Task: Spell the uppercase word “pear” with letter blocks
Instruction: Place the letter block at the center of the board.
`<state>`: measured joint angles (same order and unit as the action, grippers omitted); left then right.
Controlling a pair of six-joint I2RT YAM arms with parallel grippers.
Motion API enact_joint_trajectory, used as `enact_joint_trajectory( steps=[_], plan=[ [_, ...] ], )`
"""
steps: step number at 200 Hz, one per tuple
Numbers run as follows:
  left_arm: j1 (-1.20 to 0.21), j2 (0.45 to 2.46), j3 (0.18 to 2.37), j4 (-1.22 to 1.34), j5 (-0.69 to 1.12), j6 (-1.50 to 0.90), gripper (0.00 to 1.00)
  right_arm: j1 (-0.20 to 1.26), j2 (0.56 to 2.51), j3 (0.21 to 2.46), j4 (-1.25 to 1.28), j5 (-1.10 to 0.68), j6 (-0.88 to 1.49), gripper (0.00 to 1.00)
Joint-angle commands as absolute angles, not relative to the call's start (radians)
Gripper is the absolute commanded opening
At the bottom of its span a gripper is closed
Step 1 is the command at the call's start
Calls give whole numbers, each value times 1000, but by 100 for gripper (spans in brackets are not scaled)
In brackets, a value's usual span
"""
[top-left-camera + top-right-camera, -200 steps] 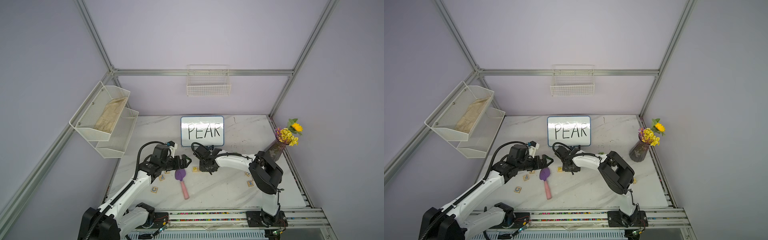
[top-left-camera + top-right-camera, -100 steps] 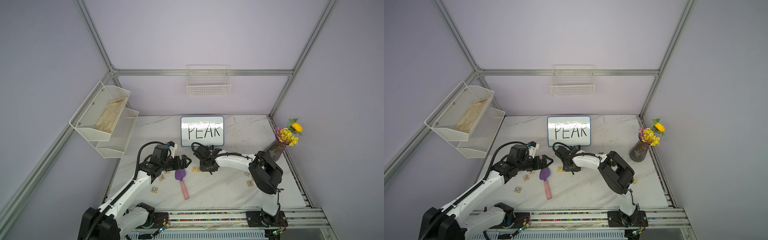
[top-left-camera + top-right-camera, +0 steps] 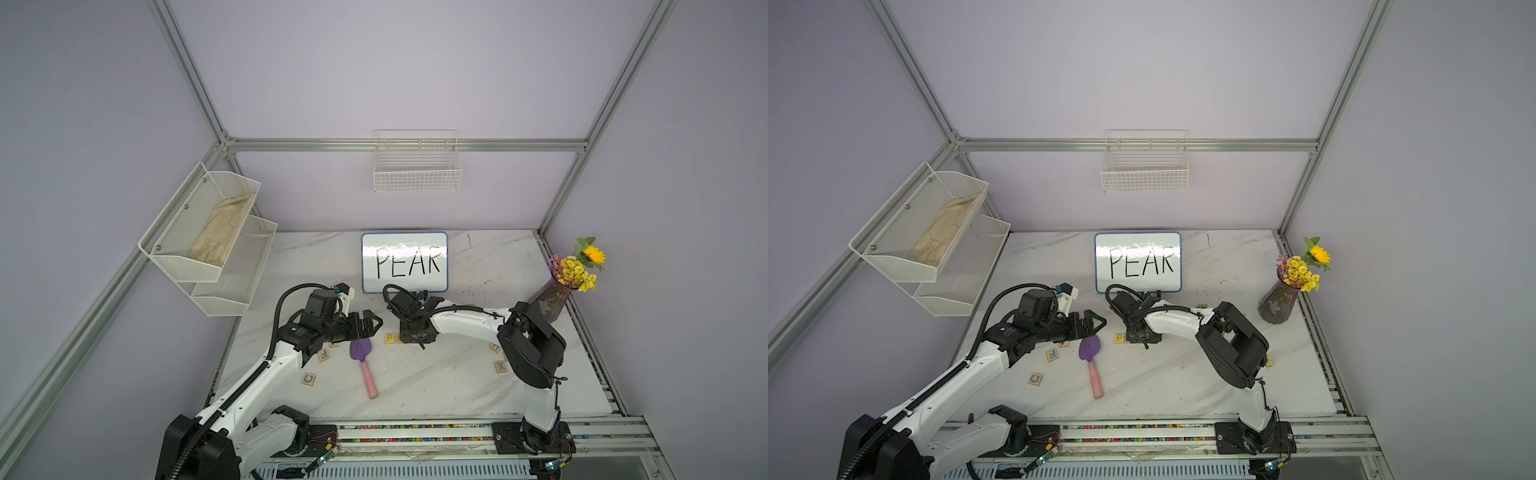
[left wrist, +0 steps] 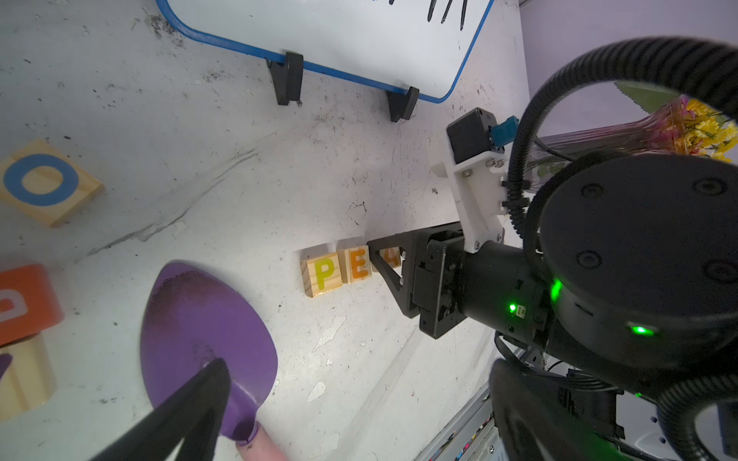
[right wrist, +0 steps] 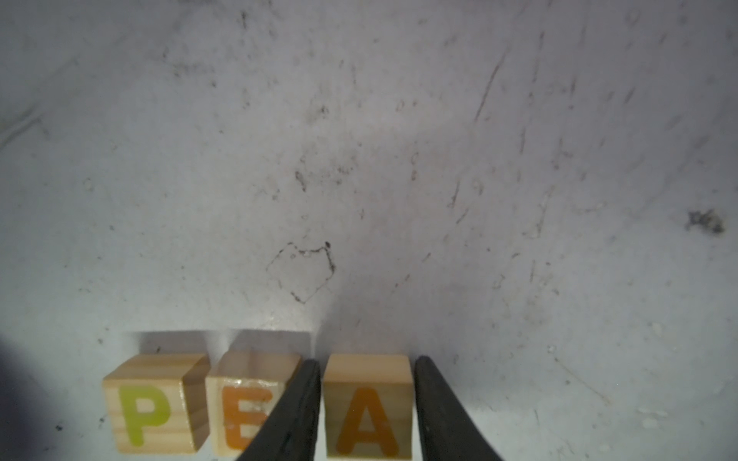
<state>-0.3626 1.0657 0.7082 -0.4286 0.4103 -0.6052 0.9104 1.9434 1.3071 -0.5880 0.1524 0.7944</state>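
A block (image 5: 367, 405) sits on the desk (image 5: 359, 159) at 3 o'clock of E block (image 5: 247, 403); my right tool (image 5: 367, 415) straddles it, fingers barely apart. I'd widen evenly, then lift straight up.

Whiteboard (image 3: 404, 262): "PEAR", handwritten in black marker, capitals.
Wooden blocks in a row: yellow "P" block (image 5: 149, 405); orange "E" block (image 5: 245, 403); orange "A" block (image 5: 367, 407).
Loose blocks: blue "O" block (image 4: 42, 181); blue "F" block (image 3: 323, 355); blue "C" block (image 3: 308, 378); blue "X" block (image 3: 500, 366).
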Motion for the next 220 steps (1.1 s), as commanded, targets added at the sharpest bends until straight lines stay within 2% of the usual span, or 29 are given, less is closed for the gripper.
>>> enact_joint_trajectory(
  steps=[1, 99, 153, 190, 220],
  plan=[
    [-368, 1055, 713, -418, 407, -577, 100, 914, 1922, 1325, -617, 172, 794, 44],
    [-368, 1075, 749, -418, 393, -569, 100, 877, 1750, 1363, -621, 242, 792, 53],
    [-386, 1190, 827, -329, 410, -554, 100, 743, 1567, 1239, -622, 354, 821, 59],
    [-464, 1314, 893, -158, 374, -566, 100, 633, 1440, 1163, -666, 394, 837, 59],
    [-542, 1405, 984, -130, 393, -547, 100, 567, 1378, 1113, -772, 408, 842, 61]
  ],
)
